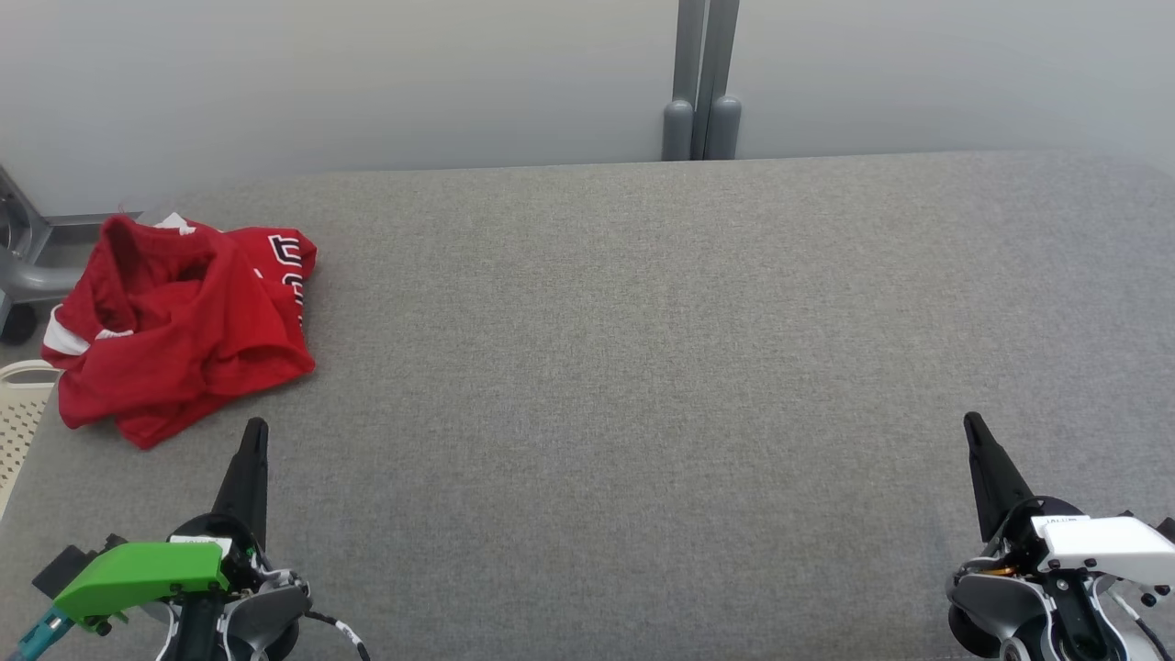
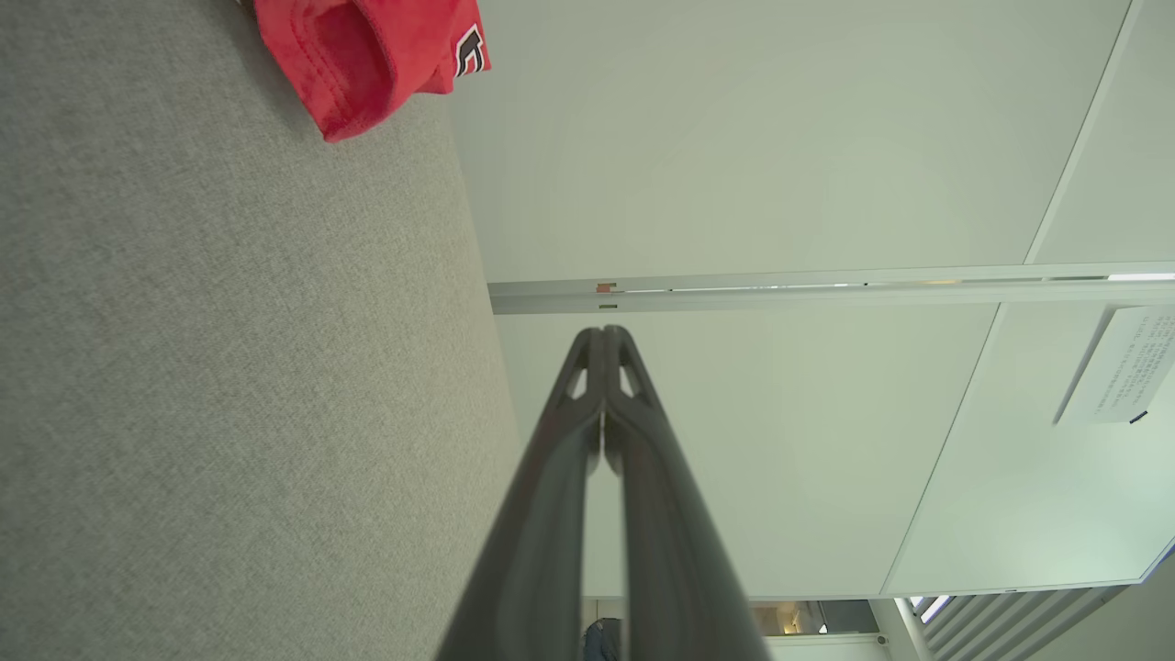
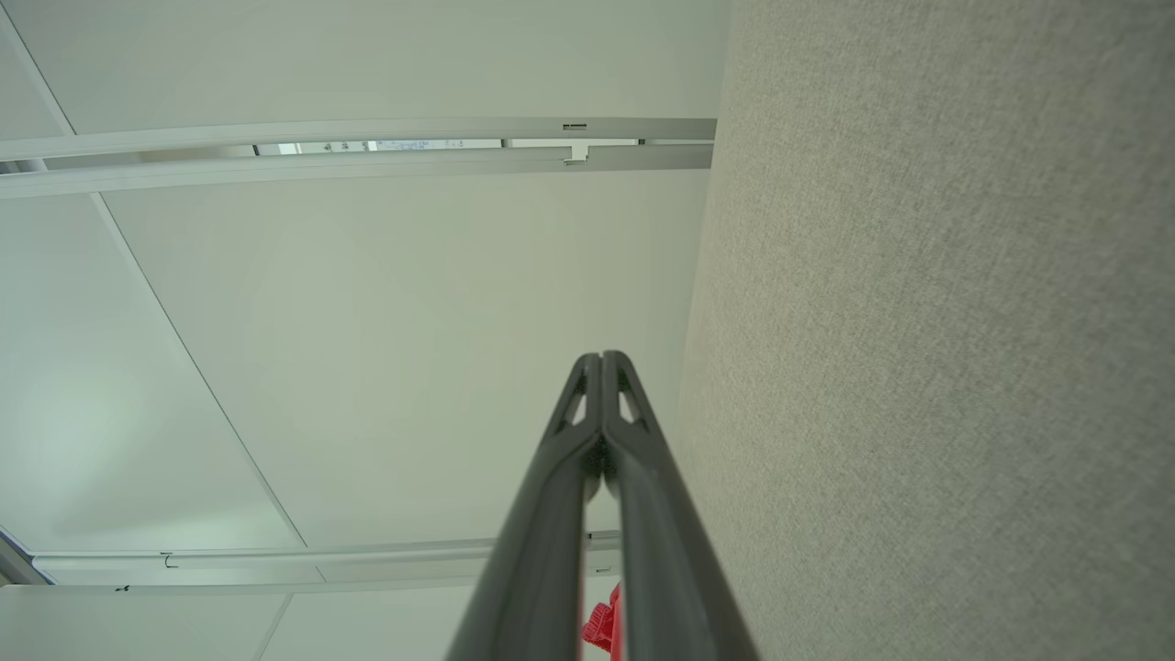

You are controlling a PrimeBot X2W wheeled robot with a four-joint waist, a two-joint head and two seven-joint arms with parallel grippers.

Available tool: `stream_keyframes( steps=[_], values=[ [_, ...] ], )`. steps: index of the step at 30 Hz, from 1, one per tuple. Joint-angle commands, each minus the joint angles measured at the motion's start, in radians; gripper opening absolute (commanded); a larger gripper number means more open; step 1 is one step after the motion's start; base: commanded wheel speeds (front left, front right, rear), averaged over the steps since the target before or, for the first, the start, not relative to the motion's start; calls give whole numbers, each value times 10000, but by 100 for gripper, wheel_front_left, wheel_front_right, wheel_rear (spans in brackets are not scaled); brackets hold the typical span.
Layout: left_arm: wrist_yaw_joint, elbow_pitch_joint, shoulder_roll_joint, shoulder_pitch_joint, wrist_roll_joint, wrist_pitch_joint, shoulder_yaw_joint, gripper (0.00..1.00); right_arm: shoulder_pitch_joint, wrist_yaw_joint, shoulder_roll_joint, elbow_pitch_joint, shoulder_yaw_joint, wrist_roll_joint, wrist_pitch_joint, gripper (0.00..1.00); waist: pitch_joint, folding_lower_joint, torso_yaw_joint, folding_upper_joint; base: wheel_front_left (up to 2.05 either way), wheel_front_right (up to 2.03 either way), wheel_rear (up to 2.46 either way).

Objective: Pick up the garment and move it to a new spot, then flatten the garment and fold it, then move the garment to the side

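Garment [image 1: 184, 321], a red shirt, lies crumpled on the grey tabletop [image 1: 643, 367], just ahead and to the left of the left end effector [image 1: 255, 427] and well apart from the right end effector [image 1: 971, 422]. Both are pressed together and hold nothing. As I judge it, no step is done yet: picking up, moving, flattening, folding and setting aside are all left.

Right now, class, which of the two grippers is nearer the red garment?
The left gripper, with the green cover: its shut tip is just short of the red garment, while the white-covered right gripper is far across the grey surface.
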Motion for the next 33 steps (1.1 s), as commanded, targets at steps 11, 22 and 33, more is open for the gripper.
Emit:
stream_keyframes(
  steps=[11, 22, 33],
  values=[
    [-47, -32, 19, -123, -5, -1, 24, 0, 117, 9, -41, -37, -7, 55, 21, 0, 0, 0, 0, 0, 0, 0, 0],
    [-47, -32, 19, -123, -5, -1, 24, 0, 117, 9, -41, -37, -7, 55, 21, 0, 0, 0, 0, 0, 0, 0, 0],
    [-47, -32, 19, -123, -5, -2, 24, 0, 116, 9, -41, -37, -7, 55, 21, 0, 0, 0, 0, 0, 0, 0, 0]
  ],
)
